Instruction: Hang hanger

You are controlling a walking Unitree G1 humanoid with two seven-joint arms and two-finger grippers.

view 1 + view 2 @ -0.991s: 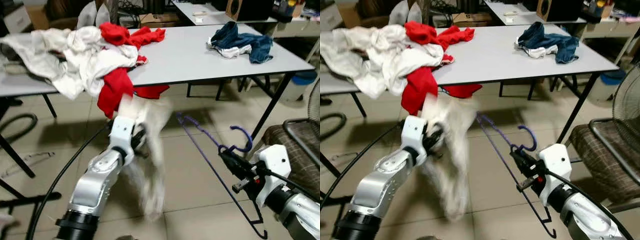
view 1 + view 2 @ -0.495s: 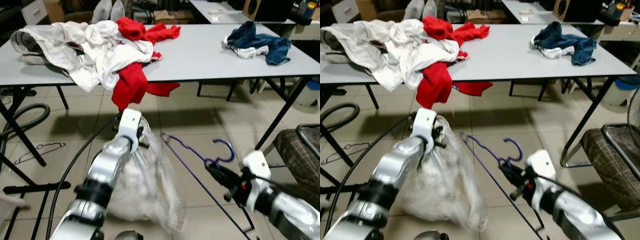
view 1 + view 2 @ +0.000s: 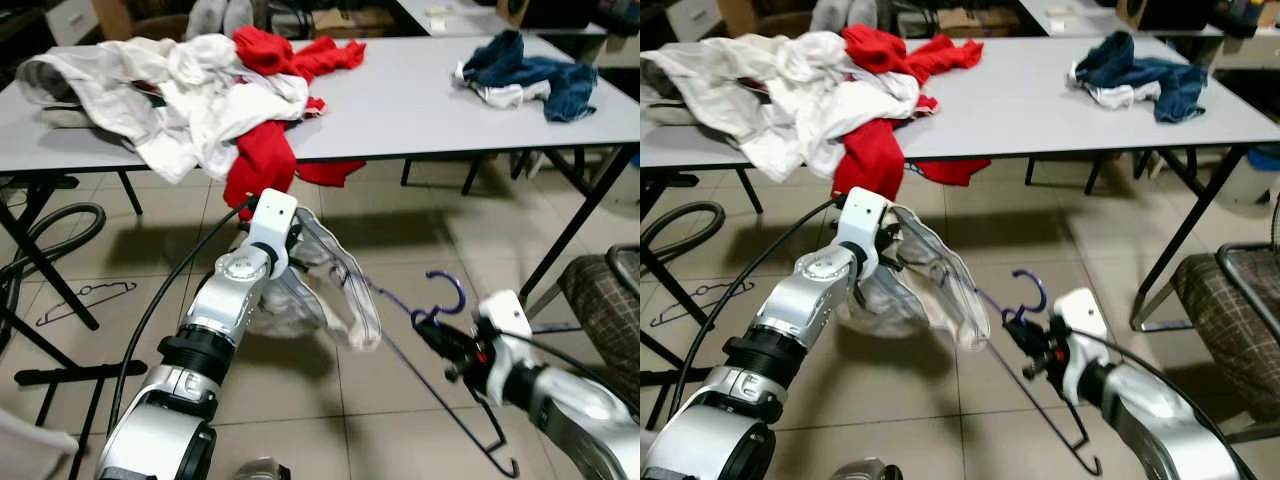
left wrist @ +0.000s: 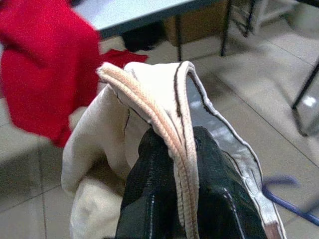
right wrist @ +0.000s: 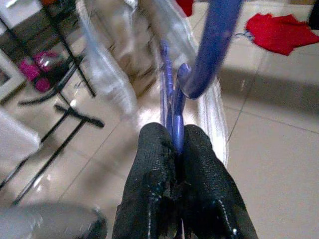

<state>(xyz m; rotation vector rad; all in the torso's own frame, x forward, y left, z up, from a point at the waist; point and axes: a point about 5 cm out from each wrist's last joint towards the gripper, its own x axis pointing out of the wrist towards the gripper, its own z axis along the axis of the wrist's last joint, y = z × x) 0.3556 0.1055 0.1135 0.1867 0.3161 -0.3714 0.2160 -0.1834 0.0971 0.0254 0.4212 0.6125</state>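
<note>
A purple wire hanger (image 3: 446, 296) hangs low over the tiled floor, hook upward. My right gripper (image 3: 432, 331) is shut on its neck just below the hook (image 5: 212, 45), with the fingers (image 5: 199, 164) pressed together around the wire. My left gripper (image 3: 291, 238) is shut on the cream-trimmed edge (image 4: 169, 124) of a pale, partly sheer garment (image 3: 322, 292). The garment stretches from that gripper toward the hanger's left shoulder, and its lower corner lies against the wire.
A grey table (image 3: 400, 110) stands behind, carrying a white and red clothes pile (image 3: 200, 90) and blue jeans (image 3: 530, 75). A red garment (image 3: 260, 170) droops off its edge. A chair (image 3: 610, 300) is at right. A black hose (image 3: 50, 240) and stand legs (image 3: 70, 375) are at left.
My left gripper has drawn the pale garment across toward the hanger. The right gripper keeps its hold on the hanger.
</note>
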